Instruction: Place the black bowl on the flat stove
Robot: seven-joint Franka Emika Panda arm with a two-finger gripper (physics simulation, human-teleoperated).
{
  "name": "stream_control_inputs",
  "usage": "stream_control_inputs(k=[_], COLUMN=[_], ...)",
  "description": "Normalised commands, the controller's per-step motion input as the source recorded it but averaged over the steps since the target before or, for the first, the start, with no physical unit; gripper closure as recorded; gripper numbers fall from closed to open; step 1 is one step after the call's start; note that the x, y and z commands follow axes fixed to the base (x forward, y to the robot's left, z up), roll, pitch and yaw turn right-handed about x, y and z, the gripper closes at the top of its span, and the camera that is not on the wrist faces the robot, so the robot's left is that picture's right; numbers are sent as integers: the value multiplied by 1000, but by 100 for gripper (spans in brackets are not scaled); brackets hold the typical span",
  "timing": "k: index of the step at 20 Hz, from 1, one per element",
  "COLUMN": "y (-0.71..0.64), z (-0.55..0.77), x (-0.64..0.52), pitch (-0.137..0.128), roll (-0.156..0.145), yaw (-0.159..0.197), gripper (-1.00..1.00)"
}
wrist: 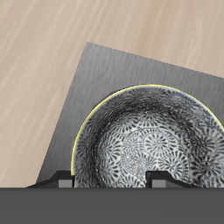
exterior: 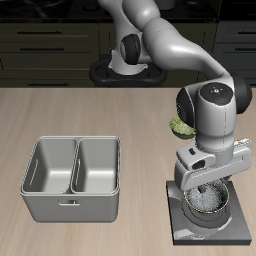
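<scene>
Grey-white speckled inside and thinly lined in yellow at the rim, the small round black bowl sits over the flat dark grey square stove, near the table's front edge beside the grey two-part metal basin. The gripper stands over the rim; whether its fingers pinch it or are spread, I cannot tell. Letting go while the bowl is tilted could tip it off the smooth plate.

The arm has glossy white rounded links, black joint bands and a black base.
</scene>
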Motion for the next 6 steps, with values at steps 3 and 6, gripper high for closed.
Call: stream_control_inputs(k=[3,6], y=[-38,-1], z=[29,88], x=[-4,-82], pitch=[-4,-22], roll=[-5,11], yaw=[-22,-1], gripper=[-100,-100])
